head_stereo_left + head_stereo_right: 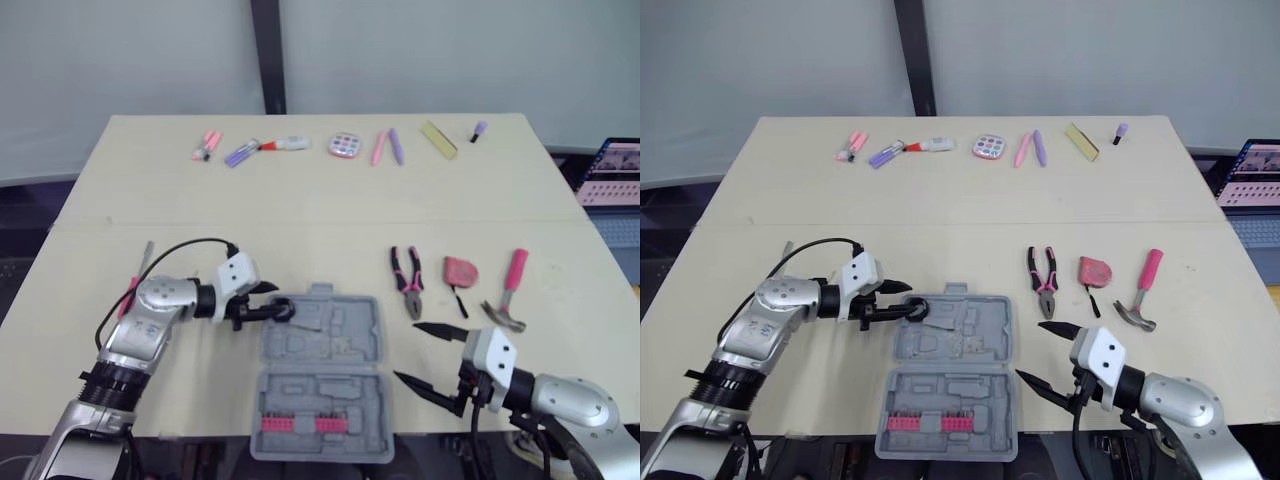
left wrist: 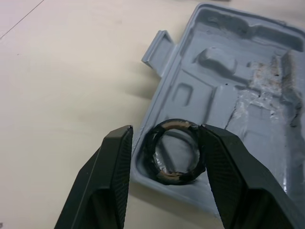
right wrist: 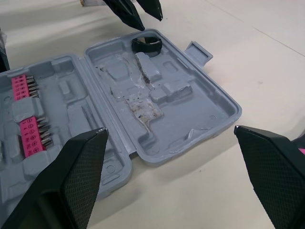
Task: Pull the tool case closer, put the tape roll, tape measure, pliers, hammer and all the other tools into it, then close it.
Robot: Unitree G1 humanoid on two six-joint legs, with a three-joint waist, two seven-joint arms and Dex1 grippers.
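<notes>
No text, brand or number is legible. Tool case (image 3: 190, 109): bare grey plastic, with no lettering that can be made out. Pink bit strips (image 3: 21, 88) in it: small circled screw-head symbols, such as a plus. Laptop screen (image 1: 618, 165) beside the desk (image 1: 300, 210): content too small to read.

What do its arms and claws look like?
The left arm and right arm are silver with rounded joints and white wrists. The left gripper and right gripper each have two black, pointed fingers. A black cable loops over the left arm.
</notes>
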